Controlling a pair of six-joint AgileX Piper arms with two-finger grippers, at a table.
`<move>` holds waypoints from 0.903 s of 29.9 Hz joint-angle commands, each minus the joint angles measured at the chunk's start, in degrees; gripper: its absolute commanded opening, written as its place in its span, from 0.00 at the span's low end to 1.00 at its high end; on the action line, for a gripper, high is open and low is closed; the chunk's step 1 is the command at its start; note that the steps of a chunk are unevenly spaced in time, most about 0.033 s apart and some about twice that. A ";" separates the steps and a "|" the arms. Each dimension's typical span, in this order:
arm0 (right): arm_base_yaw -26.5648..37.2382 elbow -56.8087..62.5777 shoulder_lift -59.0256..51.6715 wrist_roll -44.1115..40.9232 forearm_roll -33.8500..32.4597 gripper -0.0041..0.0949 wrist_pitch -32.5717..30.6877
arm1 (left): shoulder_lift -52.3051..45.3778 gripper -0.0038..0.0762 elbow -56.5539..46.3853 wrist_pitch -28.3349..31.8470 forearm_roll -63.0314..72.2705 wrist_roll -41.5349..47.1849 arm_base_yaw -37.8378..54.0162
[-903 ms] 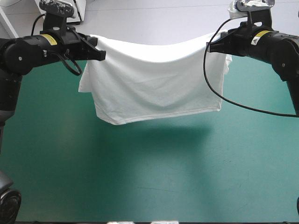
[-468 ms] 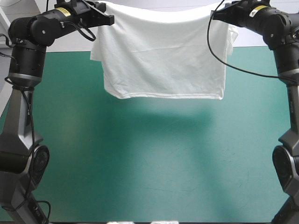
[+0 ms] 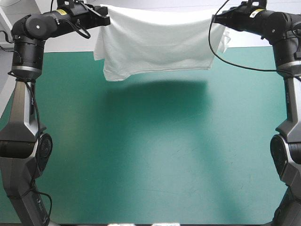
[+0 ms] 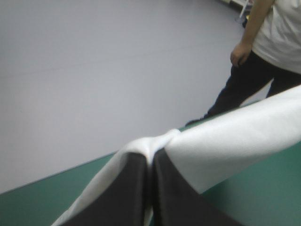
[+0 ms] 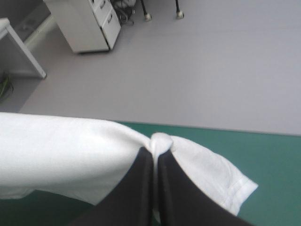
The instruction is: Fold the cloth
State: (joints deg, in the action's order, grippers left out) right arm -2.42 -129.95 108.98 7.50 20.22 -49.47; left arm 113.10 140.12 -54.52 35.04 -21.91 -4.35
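T-shirt [image 3: 155, 42] now hangs farther back than just before. Lower hem has drawn up toward tabletop's [image 3: 150, 155] far edge, clear of teal-green cover, shadow beneath. Judgement: arms carrying it out to lay flat; no fold made yet. Left gripper [image 3: 104, 20] fingers pinched on one top corner, right gripper [image 3: 215, 19] fingers pinched on other. Shirt white, stretched between them, top edge sagging slightly, lightly wrinkled, sleeve [image 3: 226, 40] dangling by right gripper.

Table [image 3: 150, 207], one: teal-green cover [image 3: 70, 141], well below the jaws of left gripper [image 3: 106, 20] and right gripper [image 3: 214, 19]. On it: a broad dark shadow [image 3: 155, 92], under the span between both jaws.
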 commanded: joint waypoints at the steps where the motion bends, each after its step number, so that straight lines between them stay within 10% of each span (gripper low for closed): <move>1: -0.67 3.42 -3.89 0.71 0.78 0.03 -1.10 | -2.79 0.04 -0.32 -3.03 2.27 2.05 0.03; 10: -2.47 21.85 -9.30 0.83 -2.60 0.03 -6.27 | -4.02 0.04 -12.67 -18.13 1.80 5.91 -2.25; 27: -8.03 55.97 -22.59 1.34 -4.76 0.03 -6.75 | -19.90 0.04 -51.03 -19.30 -14.06 11.06 -12.76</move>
State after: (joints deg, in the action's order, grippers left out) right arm -9.62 -75.87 90.43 8.12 15.18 -57.79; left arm 99.28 93.00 -71.24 20.54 -11.72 -15.90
